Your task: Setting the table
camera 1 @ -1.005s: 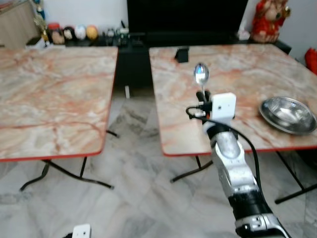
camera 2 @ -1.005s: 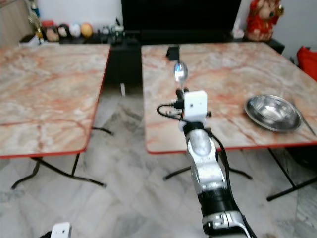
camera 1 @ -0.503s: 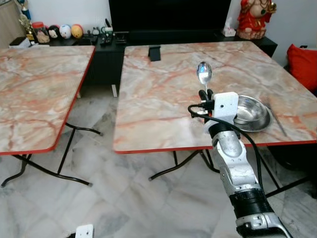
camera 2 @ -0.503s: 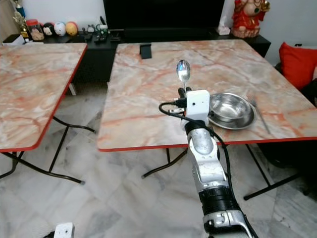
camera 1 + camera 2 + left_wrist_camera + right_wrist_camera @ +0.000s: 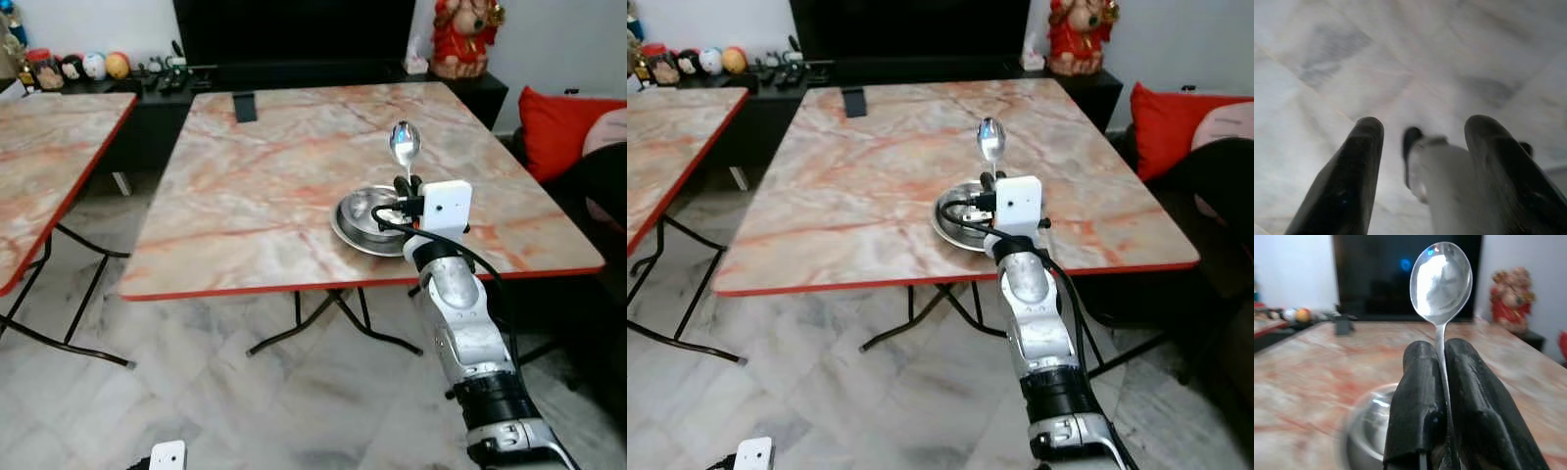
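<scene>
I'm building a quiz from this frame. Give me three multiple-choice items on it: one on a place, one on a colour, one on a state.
1. Where is the bowl?
A. on the marble table
B. on the floor
C. on the black cabinet

2. What colour is the cushion to the robot's right?
A. blue
B. red
C. green

3. What is the right gripper doing?
A. open over the bowl
B. shut on the spoon
C. shut on a fork

Key:
1 A: the bowl sits on the table near its front edge.
2 B: the cushion is red.
3 B: the right gripper pinches the spoon, bowl end up.
</scene>
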### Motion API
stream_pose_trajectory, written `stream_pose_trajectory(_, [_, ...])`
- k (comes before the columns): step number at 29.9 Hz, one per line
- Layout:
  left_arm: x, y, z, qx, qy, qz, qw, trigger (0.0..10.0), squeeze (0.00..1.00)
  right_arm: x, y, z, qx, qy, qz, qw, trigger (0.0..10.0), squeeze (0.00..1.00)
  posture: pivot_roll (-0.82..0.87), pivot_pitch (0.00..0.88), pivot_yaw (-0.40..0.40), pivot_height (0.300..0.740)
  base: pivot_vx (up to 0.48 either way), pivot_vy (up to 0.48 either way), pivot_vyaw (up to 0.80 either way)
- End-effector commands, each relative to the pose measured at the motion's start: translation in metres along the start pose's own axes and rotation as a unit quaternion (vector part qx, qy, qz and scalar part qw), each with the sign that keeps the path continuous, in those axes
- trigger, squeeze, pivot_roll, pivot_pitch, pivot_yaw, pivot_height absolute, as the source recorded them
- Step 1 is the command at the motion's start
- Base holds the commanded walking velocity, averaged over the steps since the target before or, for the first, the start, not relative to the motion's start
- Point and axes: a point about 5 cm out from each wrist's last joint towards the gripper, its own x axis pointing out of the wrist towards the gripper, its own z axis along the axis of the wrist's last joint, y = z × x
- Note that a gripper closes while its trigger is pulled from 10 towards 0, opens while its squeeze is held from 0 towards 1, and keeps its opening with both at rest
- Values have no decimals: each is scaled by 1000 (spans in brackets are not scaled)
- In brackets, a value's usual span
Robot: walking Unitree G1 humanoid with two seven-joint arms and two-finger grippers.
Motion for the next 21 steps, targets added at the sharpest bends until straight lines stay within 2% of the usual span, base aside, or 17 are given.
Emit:
stream_pose_trajectory(1, [-2,6,-5,2,10,9,1000,10000,0,4,3,9,4,-15,2,1000,10000,0,-79,0,47,740,0,0,0])
stream_pose_trajectory(8, [-1,7,-2,-5,3,11,1000,10000,0,6,3,11,4,-17,0,1000,10000,0,-76,0,45,740,0,0,0])
stream_pose_trajectory(13, [-1,15,3,-12,0,15,1000,10000,0,7,3,11,5,-19,0,1000,10000,0,-61,0,42,740,0,0,0])
stream_pose_trajectory(21, [-2,19,1,-15,2,18,1000,10000,0,9,0,13,7,-21,-9,1000,10000,0,-74,0,52,740,30,0,0])
